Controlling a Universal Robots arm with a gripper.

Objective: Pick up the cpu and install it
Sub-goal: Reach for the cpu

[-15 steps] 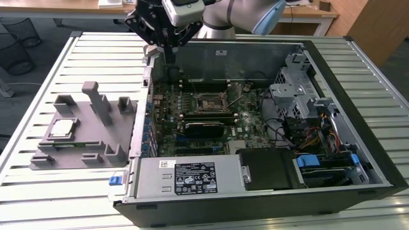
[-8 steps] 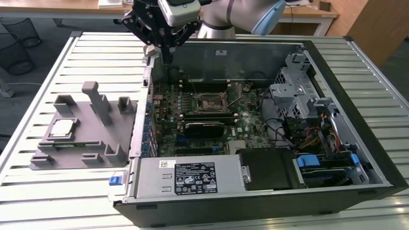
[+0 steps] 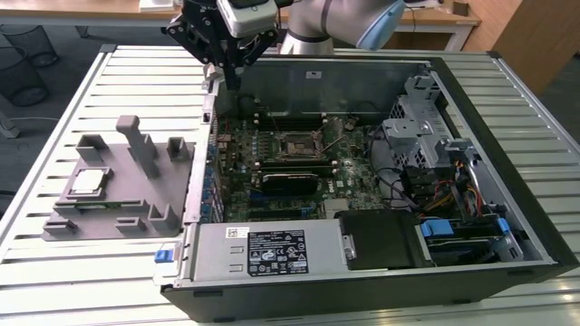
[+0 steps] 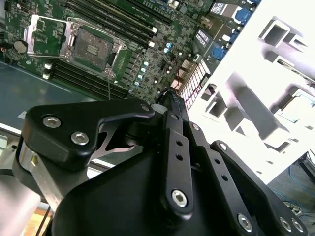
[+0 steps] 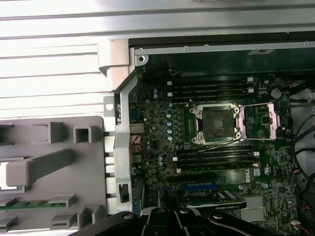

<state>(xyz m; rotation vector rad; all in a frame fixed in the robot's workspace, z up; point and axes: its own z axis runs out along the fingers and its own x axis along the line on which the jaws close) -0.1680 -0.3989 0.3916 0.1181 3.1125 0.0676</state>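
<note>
The cpu (image 3: 88, 180), a flat silver-grey square, lies in a recess of the grey holder (image 3: 136, 170) on the table, on the exterior view's left of the open computer case. The black socket (image 3: 299, 145) on the motherboard stands open and empty, also seen as the socket (image 5: 216, 123) with its metal lid (image 5: 272, 118) swung aside, and the socket (image 4: 91, 46). My gripper (image 3: 236, 83) hangs above the case's far left corner, well away from the cpu and the socket. Its fingers (image 4: 170, 98) are shut together on nothing.
A green-edged memory stick (image 3: 91, 206) lies in the holder just in front of the cpu. The case wall (image 3: 201, 170) separates holder from motherboard. A power supply (image 3: 263, 251), drive cage (image 3: 426, 136) and cables (image 3: 435, 190) fill the case's near and right sides.
</note>
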